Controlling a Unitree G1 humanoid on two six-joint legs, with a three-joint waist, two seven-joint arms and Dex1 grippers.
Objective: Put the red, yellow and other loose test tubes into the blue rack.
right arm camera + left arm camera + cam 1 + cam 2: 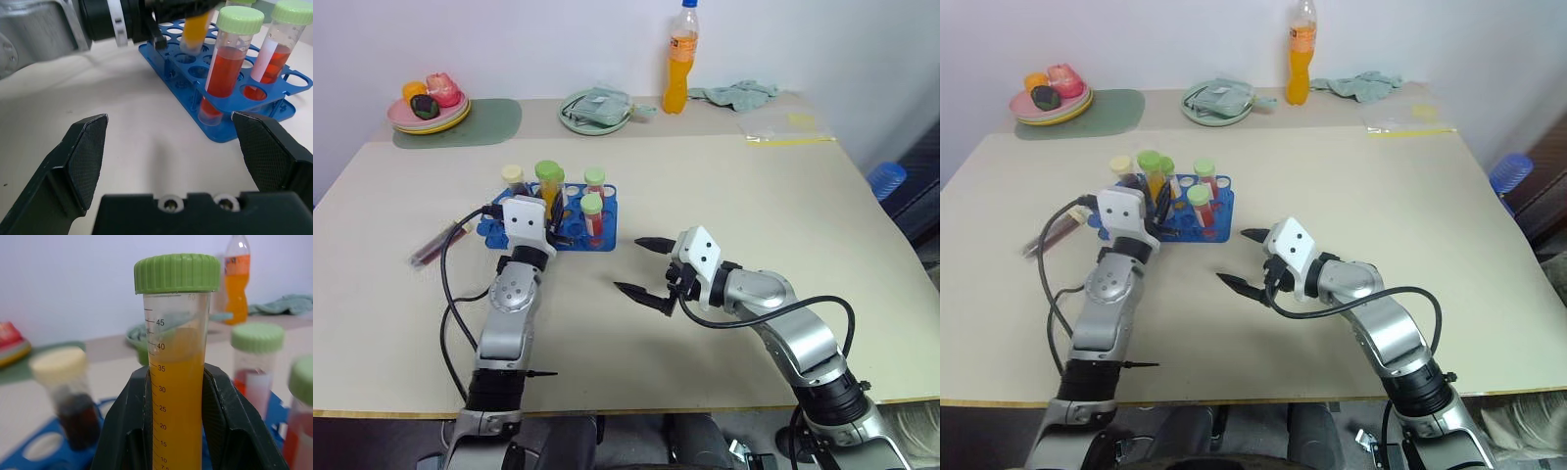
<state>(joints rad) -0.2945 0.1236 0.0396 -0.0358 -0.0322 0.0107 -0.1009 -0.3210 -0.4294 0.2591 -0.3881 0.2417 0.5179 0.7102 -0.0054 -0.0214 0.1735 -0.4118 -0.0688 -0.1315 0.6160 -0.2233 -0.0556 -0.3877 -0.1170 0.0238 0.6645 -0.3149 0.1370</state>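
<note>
My left gripper [549, 203] is shut on a yellow-orange test tube [176, 382] with a green cap [548, 173], held upright over the blue rack [607, 238]. Its lower end [194, 33] hangs just above the rack's holes. Two red tubes with green caps [226, 63] [279, 46] stand in the rack, along with a dark tube with a cream cap [73, 401]. To the left of the rack a dark maroon tube [433, 247] lies loose on the table. My right gripper [641, 266] hovers open and empty to the right of the rack.
Along the back edge stand an orange drink bottle [678, 61], a green plate [570, 118] holding a cloth, pink plates with fruit [429, 104] on a green mat [494, 119], another cloth [736, 95] and a plastic bag [785, 128]. A blue water jug stands off the table's right side.
</note>
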